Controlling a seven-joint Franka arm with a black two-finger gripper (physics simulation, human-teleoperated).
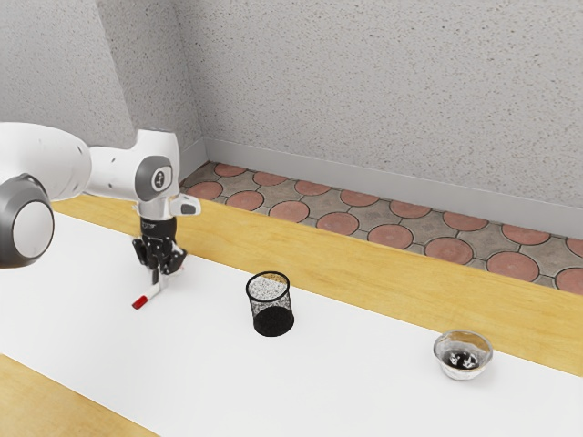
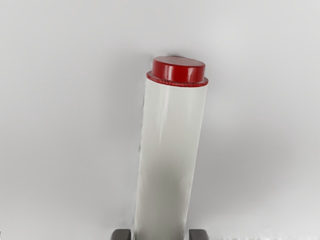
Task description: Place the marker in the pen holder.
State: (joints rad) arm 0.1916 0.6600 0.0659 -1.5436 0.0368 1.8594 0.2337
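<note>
The slim white cylindrical marker with a red cap (image 1: 153,292) lies at a low slant on the long white table covering (image 1: 364,373), clear of the pen holder and with its red end pointing away from the black two-finger gripper (image 1: 163,277). The hand is down right over the marker's body, well back from the cap, and lined up across the barrel – a sensible placing, since closing there would press on the two long sides and leave the red end free to go into the holder. Whether the fingers are clenched on the barrel or merely stand around it, I cannot tell. The round black mesh pen holder (image 1: 271,307) stands upright with its mouth up, so the marker should go in from above; lying as it does, it would first have to be lifted over the rim and turned steeply. The likely step in hand is securing the grip, with nearly all of the task still ahead. A grip that is off-centre could let the round barrel roll or swing – and a low carry could knock the holder over. The small clear glass bowl (image 1: 461,371) sits well beyond the holder, out of the short path between marker and holder.
</note>
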